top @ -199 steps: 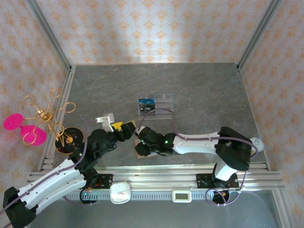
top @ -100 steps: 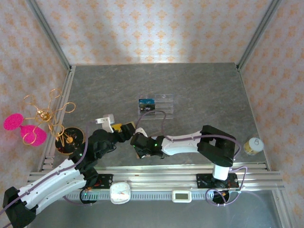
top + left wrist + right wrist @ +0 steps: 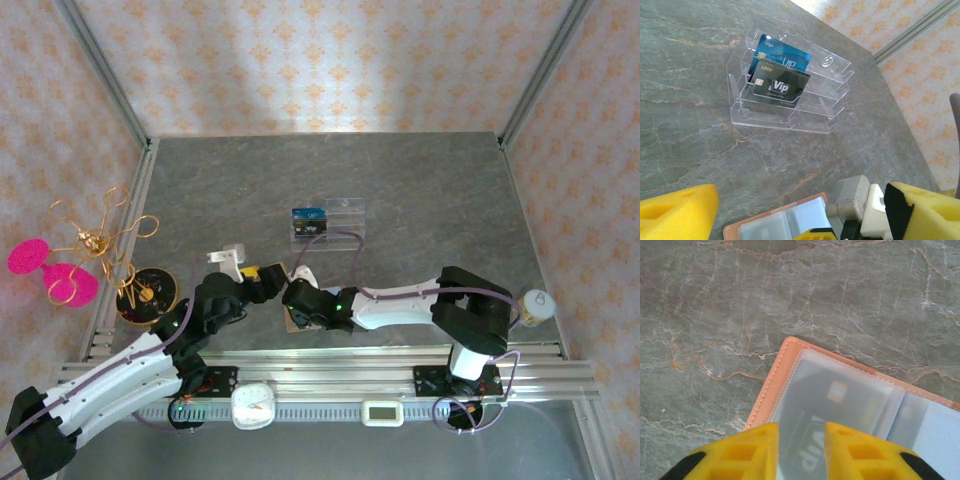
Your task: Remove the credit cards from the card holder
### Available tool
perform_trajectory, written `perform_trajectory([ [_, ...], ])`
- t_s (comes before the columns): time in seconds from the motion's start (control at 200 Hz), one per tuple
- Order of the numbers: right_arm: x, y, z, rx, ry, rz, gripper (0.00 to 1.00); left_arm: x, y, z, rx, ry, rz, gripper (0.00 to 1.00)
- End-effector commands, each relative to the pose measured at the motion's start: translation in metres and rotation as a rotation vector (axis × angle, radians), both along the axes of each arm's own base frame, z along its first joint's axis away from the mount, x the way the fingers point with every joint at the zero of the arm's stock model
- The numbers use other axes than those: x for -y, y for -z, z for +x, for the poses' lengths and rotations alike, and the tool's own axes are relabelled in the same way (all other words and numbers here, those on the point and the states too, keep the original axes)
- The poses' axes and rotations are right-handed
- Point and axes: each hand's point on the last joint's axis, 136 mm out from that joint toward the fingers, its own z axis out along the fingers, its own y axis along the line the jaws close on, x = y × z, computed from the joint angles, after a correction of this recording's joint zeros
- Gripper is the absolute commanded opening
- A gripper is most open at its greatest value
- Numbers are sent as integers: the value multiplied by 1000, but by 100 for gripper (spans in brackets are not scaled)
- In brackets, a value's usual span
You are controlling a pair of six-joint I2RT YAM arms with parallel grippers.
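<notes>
Both arms reach inward, left hand (image 3: 800,216) spread wide, right hand (image 3: 801,452) narrowly parted, pointing down.

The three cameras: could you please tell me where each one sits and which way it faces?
Top external: above and behind the arms, looking down on the table; both arms, left gripper and right gripper show.
Left wrist: low, facing the acrylic rack across the table; its yellow fingers show.
Right wrist: looking steeply down at the card holder; its yellow fingertips show.
Both wrist views share the card holder.
</notes>
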Motion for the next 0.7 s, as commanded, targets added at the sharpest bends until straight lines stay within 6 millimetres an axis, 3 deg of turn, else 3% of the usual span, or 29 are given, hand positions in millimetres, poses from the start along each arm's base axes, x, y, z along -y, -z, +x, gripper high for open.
perform_trajectory([
  [0.0,8,-2,1,34,22,-63,32,-4,-8,2,29,-17,-34,87],
  [0.26,18,32,-6,17,11,-213,33,-5,-2,1,17,-18,-14,88],
  [0.31,21,35,-6,16,15,-227,28,-4,-1,1,14,-13,-5,88],
  [0.41,26,29,-2,34,67,-207,6,-3,3,1,1,-9,8,84],
  [0.551,23,5,3,46,134,-39,0,3,13,1,-25,16,19,67],
  [0.696,25,-14,7,50,194,107,0,17,31,0,-76,73,17,37],
])
